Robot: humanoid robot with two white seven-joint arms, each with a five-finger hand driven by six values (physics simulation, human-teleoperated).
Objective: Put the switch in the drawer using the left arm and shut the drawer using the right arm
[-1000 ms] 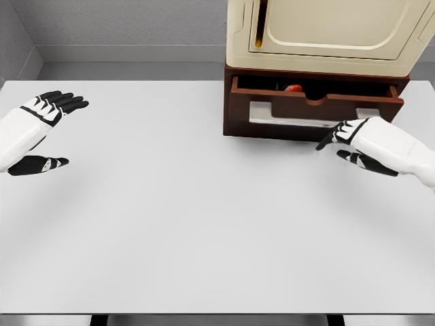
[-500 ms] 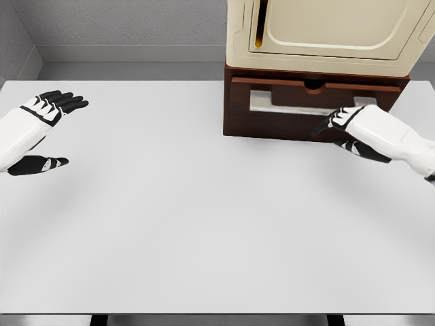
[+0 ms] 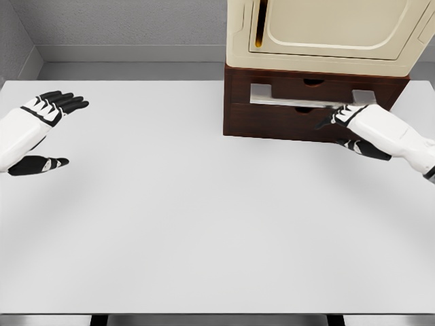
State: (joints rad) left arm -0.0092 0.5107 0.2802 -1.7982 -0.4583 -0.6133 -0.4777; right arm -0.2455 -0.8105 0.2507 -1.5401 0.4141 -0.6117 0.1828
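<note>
At two o'clock the right hand (image 3: 348, 122) lies flat against the front of the drawer (image 3: 309, 103), fingers extended, gripping nothing. The drawer sits flush in its brown cabinet (image 3: 234, 102); the switch cannot be seen. At nine o'clock the left hand (image 3: 45, 125) hovers spread and empty above the white table (image 3: 197, 217).

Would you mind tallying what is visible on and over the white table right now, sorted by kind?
Robot hands: 2 (left hand, right hand)
Brown drawer cabinets: 1 (cabinet)
Metal drawer handles: 1 (handle)
Cream appliances on top of the cabinet: 1 (appliance)
Total: 5
</note>
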